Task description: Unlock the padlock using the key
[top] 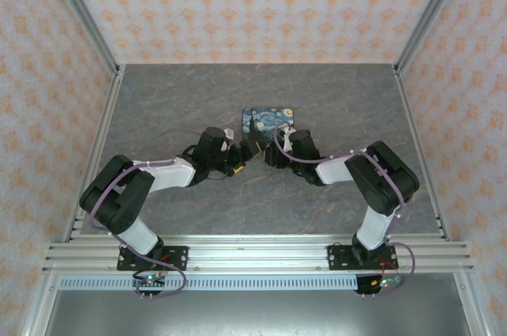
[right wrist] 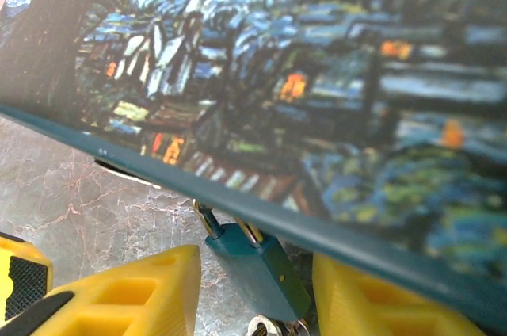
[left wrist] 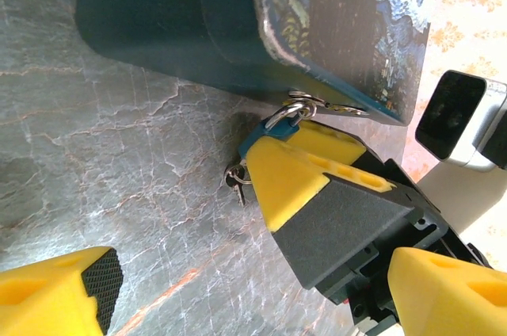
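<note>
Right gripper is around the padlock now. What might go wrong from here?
1. The right gripper straddles the padlock, which hangs by its shackle from the box; pulling may drag or tip the box.
2. The key dangles beside the lock, close to those yellow fingers; the open left gripper has little room to reach it and may bump them.

Grey marbled table (top: 174, 106), evenly lit. Three walls (top: 253, 3) papered in peach floral pattern; aluminium rails (top: 261, 253) along near edge.
</note>
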Available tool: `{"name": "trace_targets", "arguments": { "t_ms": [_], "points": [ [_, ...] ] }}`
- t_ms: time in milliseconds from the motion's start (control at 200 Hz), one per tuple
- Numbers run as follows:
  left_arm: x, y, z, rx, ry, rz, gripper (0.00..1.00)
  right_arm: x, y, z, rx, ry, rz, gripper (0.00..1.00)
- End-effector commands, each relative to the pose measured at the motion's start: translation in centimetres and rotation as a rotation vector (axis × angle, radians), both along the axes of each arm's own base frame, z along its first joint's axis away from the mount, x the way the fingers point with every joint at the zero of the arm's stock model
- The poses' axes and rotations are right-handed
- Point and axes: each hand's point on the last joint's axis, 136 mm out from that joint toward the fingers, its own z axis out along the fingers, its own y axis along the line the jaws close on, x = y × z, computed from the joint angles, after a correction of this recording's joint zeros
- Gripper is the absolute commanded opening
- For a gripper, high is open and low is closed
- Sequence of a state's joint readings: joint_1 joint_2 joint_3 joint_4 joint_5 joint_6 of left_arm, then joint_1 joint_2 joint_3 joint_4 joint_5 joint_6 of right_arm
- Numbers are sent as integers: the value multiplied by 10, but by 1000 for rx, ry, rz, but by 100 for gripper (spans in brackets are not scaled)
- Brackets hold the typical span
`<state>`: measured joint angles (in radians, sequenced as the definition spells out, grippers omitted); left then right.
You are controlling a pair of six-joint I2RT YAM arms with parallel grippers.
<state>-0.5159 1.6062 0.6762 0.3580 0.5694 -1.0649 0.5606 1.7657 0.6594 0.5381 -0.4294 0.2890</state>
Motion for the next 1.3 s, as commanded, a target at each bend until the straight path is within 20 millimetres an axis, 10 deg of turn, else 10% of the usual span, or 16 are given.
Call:
{"name": "trace_targets", "arguments": {
  "t_ms": [0, 676, 1296],
  "points": [
    [1, -2, 2, -21, -9, -6, 88, 5, 2, -6, -34, -4, -4, 35],
    [-15, 3, -22, 43, 16, -70, 82, 6, 1, 11, 109, 52, -30, 2],
    [1, -17, -17, -56, -133, -124, 47, -2, 16, 42, 310, 138, 50, 0]
  ]
}}
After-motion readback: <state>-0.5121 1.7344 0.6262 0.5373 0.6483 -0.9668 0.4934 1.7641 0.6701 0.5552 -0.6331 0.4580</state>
